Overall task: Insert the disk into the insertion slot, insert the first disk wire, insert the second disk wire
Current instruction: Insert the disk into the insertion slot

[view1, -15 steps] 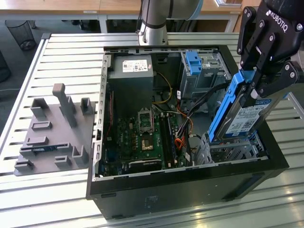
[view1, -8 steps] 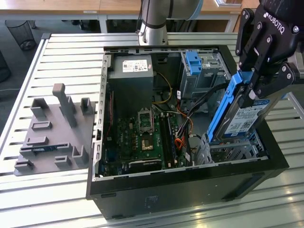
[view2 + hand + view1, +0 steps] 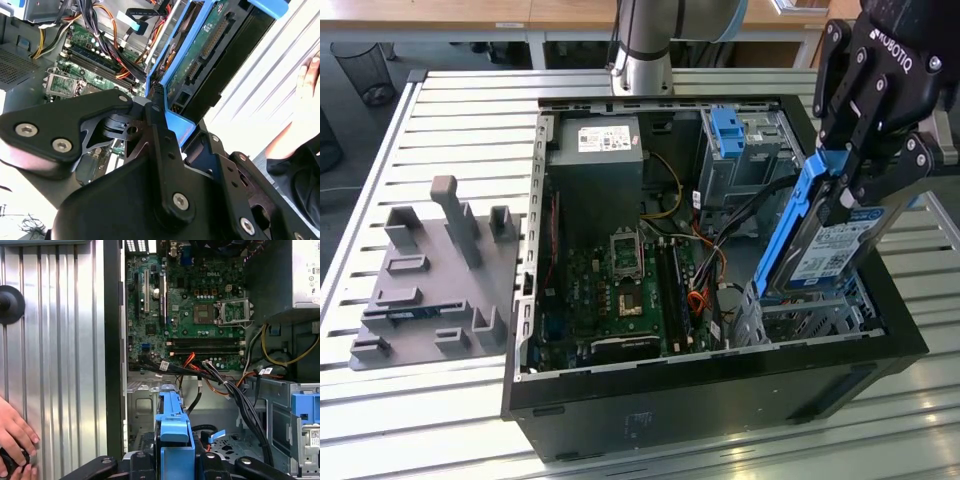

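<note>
the pincer (image 3: 847,192) clamps the disk (image 3: 823,252), tilted above the insertion slot (image 3: 812,316)

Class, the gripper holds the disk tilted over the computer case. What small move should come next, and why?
Probably ease the disk down and level it into the insertion slot: the gripper holds it steeply tilted, lower end near the cage's top, not yet seated.

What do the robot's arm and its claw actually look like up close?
The arm is a smooth silver-grey tube with what looks like a pale blue-grey joint cap at its top. The gripper is matte black, with white lettering on its body. Its fingers are flat, rounded black links joined at hinge pins and fastened with round silver bolts.
</note>
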You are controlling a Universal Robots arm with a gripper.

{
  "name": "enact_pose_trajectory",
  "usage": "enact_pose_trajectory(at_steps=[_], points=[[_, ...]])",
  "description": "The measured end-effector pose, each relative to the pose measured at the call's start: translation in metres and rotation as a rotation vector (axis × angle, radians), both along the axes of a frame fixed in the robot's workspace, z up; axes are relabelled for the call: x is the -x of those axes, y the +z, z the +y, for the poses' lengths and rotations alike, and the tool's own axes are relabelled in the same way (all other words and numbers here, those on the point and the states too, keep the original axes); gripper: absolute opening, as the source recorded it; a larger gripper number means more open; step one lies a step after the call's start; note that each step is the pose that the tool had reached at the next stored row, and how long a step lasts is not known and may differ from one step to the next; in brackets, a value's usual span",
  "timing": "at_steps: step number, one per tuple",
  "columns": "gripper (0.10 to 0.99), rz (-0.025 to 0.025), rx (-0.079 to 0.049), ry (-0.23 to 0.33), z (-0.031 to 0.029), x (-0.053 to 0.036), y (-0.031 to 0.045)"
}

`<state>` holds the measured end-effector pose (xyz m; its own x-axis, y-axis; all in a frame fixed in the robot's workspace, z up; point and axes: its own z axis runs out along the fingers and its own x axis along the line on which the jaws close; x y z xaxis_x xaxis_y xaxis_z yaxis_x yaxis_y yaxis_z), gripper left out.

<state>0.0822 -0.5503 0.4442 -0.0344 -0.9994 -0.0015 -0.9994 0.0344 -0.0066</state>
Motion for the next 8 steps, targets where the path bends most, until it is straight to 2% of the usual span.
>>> enact_pose_trajectory(at_steps=[8], points=[[0.365,0.0001,0.0,-0.002,0.0007,0.0,-0.0035]])
